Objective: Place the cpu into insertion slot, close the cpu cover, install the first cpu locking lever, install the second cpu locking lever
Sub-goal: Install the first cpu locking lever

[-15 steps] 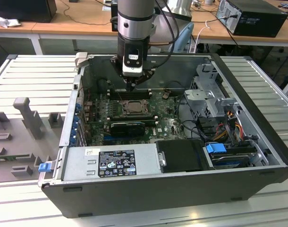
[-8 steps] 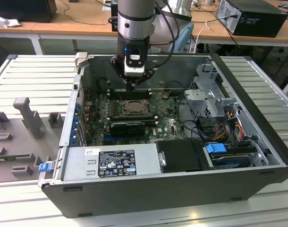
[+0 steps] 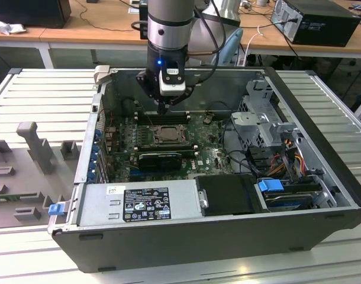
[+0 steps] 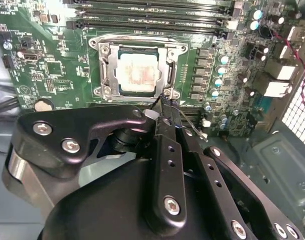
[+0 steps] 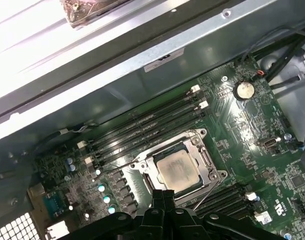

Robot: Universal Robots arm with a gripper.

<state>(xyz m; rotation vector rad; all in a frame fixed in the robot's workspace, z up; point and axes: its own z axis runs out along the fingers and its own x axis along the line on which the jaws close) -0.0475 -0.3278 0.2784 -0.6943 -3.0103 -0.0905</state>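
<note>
The cpu [image 4: 137,74] [image 5: 176,170] lies flat in the insertion slot [image 3: 160,134] on the green board, its pale metal top showing. The cpu cover [image 4: 106,65] [image 5: 206,161] is down over it, framing the chip. A thin wire locking lever [image 5: 211,192] angles out from one socket corner. My gripper [image 4: 165,107] [image 5: 162,196] [image 3: 163,110] hangs just above the socket's edge near that corner. Its black fingertips are pressed together, with nothing visible between them.
Long black memory slots [image 4: 152,15] [image 5: 147,127] run beside the socket. A coin battery [image 5: 244,90] sits on the board. In the exterior view a black card [image 3: 160,158], the power supply [image 3: 139,204] and the drive cage [image 3: 263,118] crowd the open case.
</note>
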